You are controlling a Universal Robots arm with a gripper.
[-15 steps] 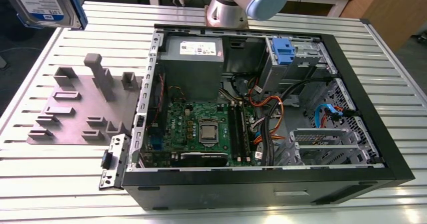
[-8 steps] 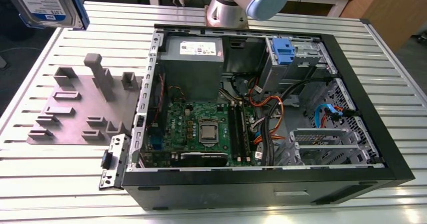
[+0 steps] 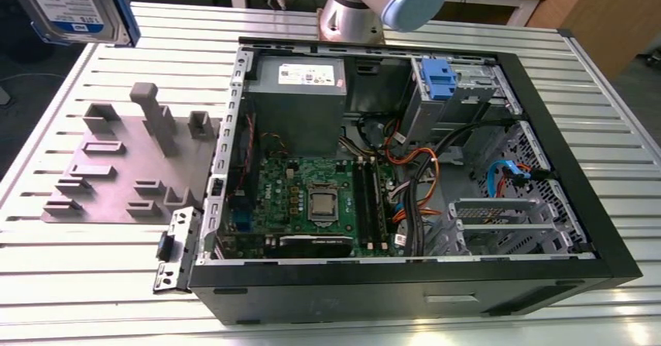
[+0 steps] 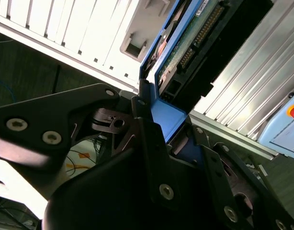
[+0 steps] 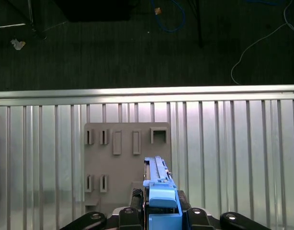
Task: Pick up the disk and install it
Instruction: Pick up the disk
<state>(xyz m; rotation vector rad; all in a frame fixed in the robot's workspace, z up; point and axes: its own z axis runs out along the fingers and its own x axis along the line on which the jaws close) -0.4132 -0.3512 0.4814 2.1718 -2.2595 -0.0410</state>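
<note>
So the gripper has the disk pinched by just one blue end (way up in the exterior view's upper left), reckon it could twist or slip onto the case.

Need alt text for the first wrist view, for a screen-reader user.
The black tool grips a silver-grey disk with blue plastic side rails, seen edge-on, held over a grey slotted plastic fixture plate that lies on a ribbed aluminium table. Beyond the table edge is dark floor with loose cables.
</note>
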